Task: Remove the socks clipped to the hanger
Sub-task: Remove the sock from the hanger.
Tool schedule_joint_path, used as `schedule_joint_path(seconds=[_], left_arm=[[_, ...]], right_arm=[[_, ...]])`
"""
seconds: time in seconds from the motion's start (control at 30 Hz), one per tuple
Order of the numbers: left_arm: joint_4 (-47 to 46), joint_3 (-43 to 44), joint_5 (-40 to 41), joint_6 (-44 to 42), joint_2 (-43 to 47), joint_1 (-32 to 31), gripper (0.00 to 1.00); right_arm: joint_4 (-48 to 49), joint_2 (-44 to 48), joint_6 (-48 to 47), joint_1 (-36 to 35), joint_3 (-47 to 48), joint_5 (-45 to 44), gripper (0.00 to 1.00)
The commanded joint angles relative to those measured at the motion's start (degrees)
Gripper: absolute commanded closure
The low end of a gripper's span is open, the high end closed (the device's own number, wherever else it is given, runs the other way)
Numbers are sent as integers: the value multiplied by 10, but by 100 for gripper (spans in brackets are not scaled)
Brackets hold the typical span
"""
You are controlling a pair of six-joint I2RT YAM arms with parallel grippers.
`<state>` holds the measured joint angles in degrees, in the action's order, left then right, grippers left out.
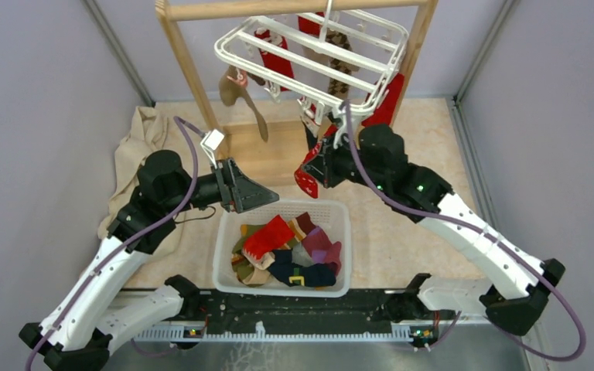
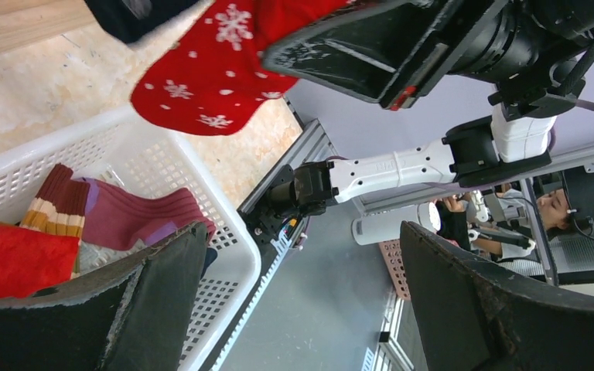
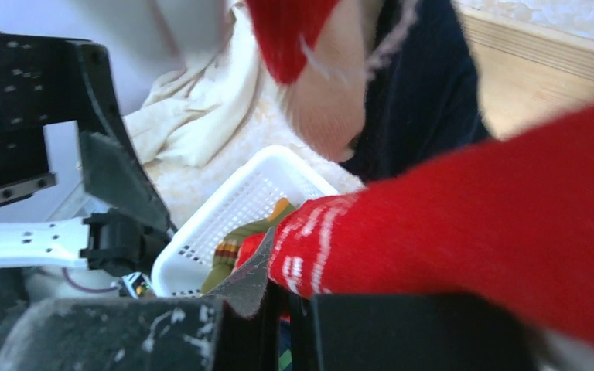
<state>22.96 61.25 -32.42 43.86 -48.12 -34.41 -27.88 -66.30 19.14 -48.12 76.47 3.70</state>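
Observation:
The white slatted hanger [image 1: 309,58] hangs from a wooden frame, with red, brown argyle and tan socks [image 1: 274,52] clipped under it. My right gripper [image 1: 319,166] is just below the hanger's near edge, shut on a red sock with white marks [image 3: 472,224], whose toe [image 1: 306,179] dangles down. A navy sock [image 3: 425,85] hangs right behind it. I cannot tell whether a clip still holds the red sock. My left gripper [image 1: 254,193] is open and holds nothing, over the far left rim of the basket; its jaws stand wide [image 2: 302,255] beside the red snowflake sock [image 2: 209,77].
A white mesh basket [image 1: 224,232] holding several loose socks sits between the arm bases. A beige cloth [image 1: 135,147] lies at the left wall. The wooden frame's post [image 1: 189,73] and base board stand behind the left gripper. Grey walls close both sides.

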Motion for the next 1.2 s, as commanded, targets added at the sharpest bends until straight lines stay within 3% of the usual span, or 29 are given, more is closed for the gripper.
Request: schedule_joint_path(seconds=[0.0,0.1,0.27,0.8,0.97,1.17], left_arm=[[-38,5,-19,-6,-4,-5,1],[-64,3,-34,-4,-10,-8,1],[-117,-12,-37,4,-29,-26,1],[-261,-62,34,-5,-99,-137,1],[-263,-55,47,-26,-107,-144,1],[-197,-43,86,-58,-97,-146,1]], right_arm=[[30,58,26,45,-27,112,100],[35,71,31,87,-44,174,100],[40,61,30,97,-48,254,100],[101,108,96,97,-93,332,100],[113,107,113,97,-95,341,100],[95,108,109,97,-82,336,100]])
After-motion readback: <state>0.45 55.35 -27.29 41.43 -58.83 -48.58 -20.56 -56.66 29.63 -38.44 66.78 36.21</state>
